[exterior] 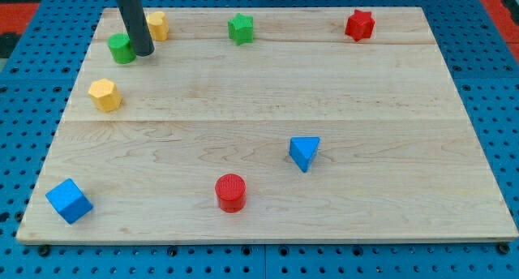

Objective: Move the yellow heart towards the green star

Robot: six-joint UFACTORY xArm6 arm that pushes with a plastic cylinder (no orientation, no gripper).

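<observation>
1. Here we are at the far-left corner of the board [268, 109]: my tip [143, 52] is down on the wood, wedged between the green block [122, 48] on its left and the yellow heart [157, 25] just to its right and a touch farther off.
2. The heart sits near the far edge, partly behind the rod, so its outline is hard to read; the green star [240, 27] waits to its right along the same far strip, clear board between them.
3. Handling call: a small rigid block, looks light, and it should slide easily on the smooth wood. It will likely spin if struck off-centre.
4. Where to press: no holding here, so I judge the heart's left flank is the face to push, square through its middle, driving it right.
5. The tool itself: a plain rod with no jaws, nothing to open or close, holding nothing. It looks right up against the green block; contact with the heart I cannot confirm.
6. Risk: dragging that green block along.
</observation>
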